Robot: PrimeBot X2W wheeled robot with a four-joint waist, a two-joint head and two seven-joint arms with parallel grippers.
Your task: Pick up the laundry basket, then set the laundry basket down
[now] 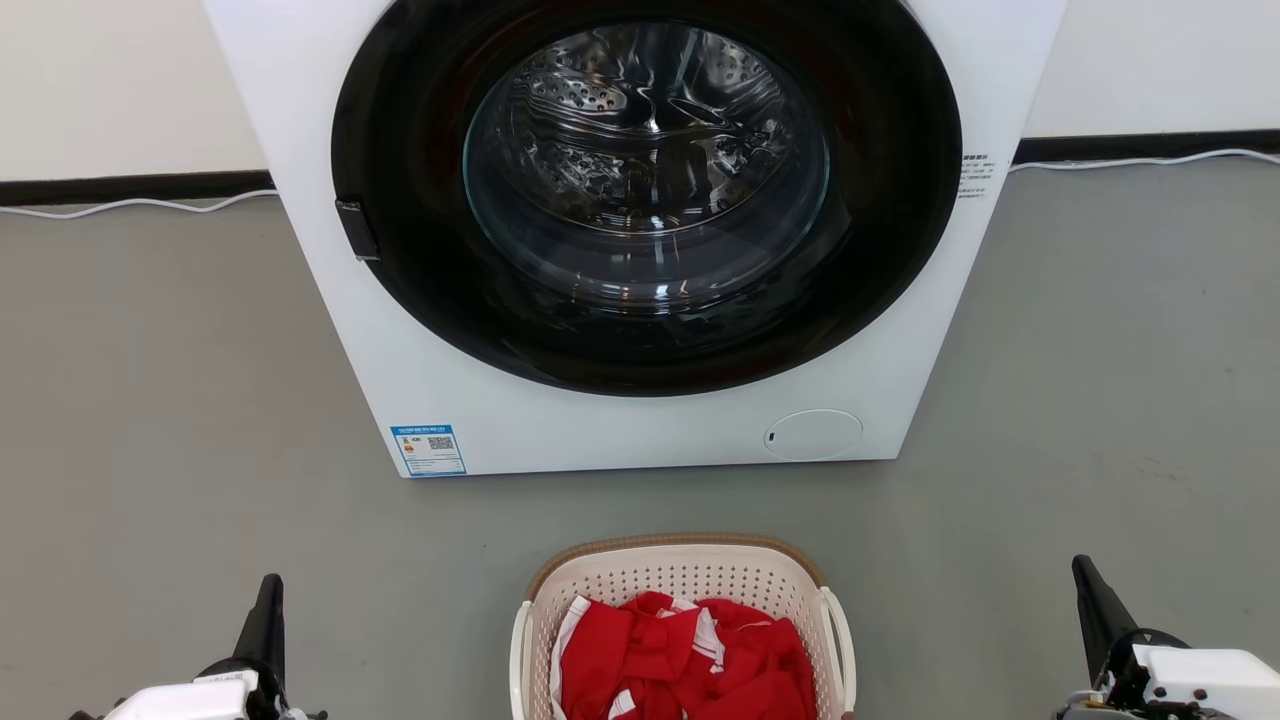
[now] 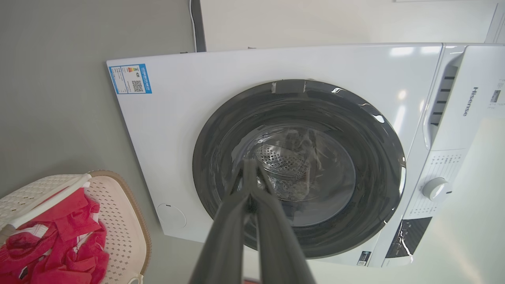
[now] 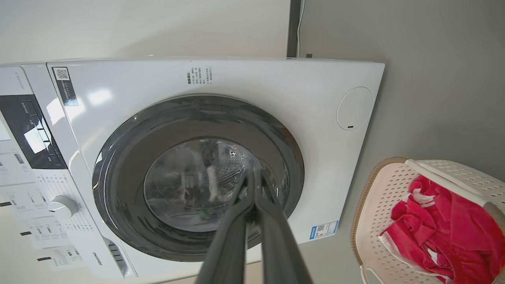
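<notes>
Laundry basket (image 1: 690,580) sitting on the floor (image 1: 200,400) at bottom centre, below the washing machine (image 1: 640,430). Left pincer (image 1: 270,600), lower left, and right pincer (image 1: 1092,595), lower right, hanging fully closed, gripping nothing, flanking it well apart. Its white handles (image 1: 520,650) facing sideways, one toward each; neither arm looking nearer.

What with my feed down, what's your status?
Left gripper, right gripper shut, empty. Basket on floor between them, red clothes inside, not lifted. Washer beyond; nothing in the way.
</notes>
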